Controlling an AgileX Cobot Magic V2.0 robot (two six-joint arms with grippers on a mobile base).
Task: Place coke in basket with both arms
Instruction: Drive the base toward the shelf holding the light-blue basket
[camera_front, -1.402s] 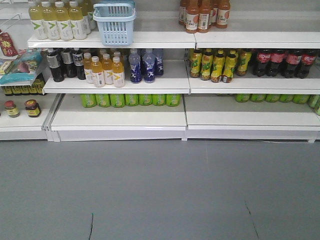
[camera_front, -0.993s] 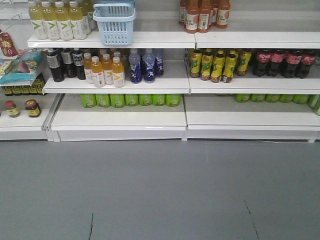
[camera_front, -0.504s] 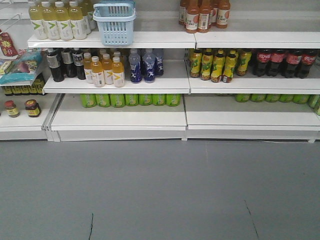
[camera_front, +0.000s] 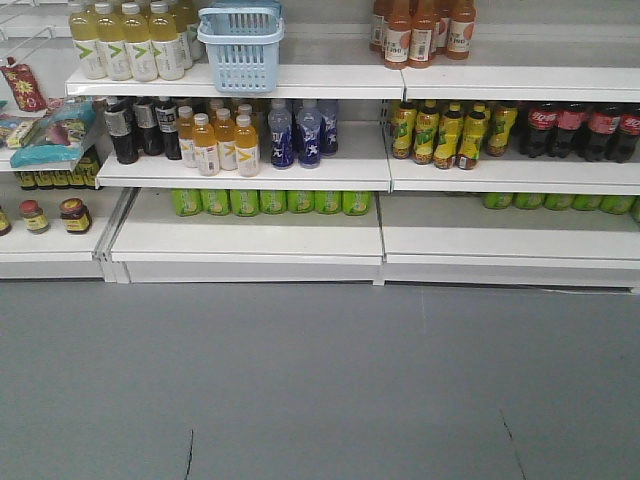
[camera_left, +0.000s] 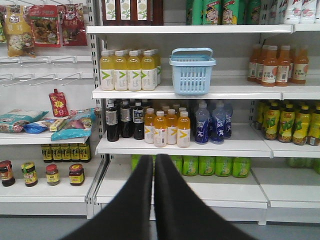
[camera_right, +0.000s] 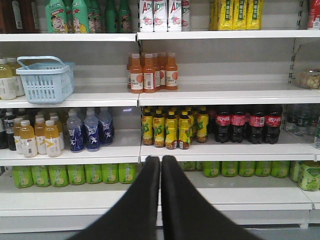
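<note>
Two black wedge-shaped grippers seen, one per wrist cam. Left gripper (camera_left: 153, 159): fingers pressed nearly together, only a thin slit btwn them, nothing held. Right gripper (camera_right: 160, 160): same, fingers together w/ a hairline gap, nothing held. Both point at white metal store shelving (camera_front: 320, 80) across a stretch of grey floor (camera_front: 320, 380), well apart from the shelves. Light blue slotted plastic shopping basket (camera_front: 240, 62) stands upright on the upper shelf board, handle folded down on the rim; also seen in left wrist cam (camera_left: 192, 80) and right wrist cam (camera_right: 45, 87). Just beside basket, on its left: row of pale yellow-green drink bottles w/ white caps (camera_front: 125, 40). Same board, further right: orange-brown juice bottles (camera_front: 420, 30), apart from basket. Board below basket: black bottles, orange-yellow bottles (camera_front: 220, 145), then dark blue bottles (camera_front: 298, 132). Right section, same level: yellow-labelled bottles (camera_front: 450, 135), then dark cola bottles w/ red labels (camera_front: 575, 130) at far right. Lowest level: bright green cans (camera_front: 270, 202) set far back on the board. Left wrist cam shows small jars (camera_left: 50, 175) and snack packs on a side unit left of the drinks.
</note>
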